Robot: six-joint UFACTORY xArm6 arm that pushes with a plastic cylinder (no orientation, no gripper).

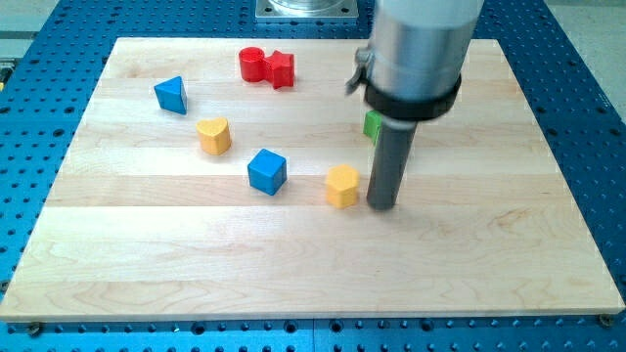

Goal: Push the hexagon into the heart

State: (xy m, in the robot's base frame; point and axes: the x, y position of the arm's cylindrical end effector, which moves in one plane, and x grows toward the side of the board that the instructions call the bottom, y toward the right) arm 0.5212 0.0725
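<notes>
The yellow hexagon (342, 185) lies a little right of the board's middle. The yellow heart (214, 135) lies up and to the left of it, well apart. My tip (382, 204) rests on the board just to the right of the hexagon, very close to or touching its right side. The blue cube (266, 171) sits between the hexagon and the heart, slightly below the line joining them.
A blue triangle (171, 95) lies at the upper left. A red cylinder (252, 64) and a red star-like block (280, 68) touch each other near the top. A green block (373, 124) is partly hidden behind the rod. The wooden board (117, 274) rests on a blue perforated table.
</notes>
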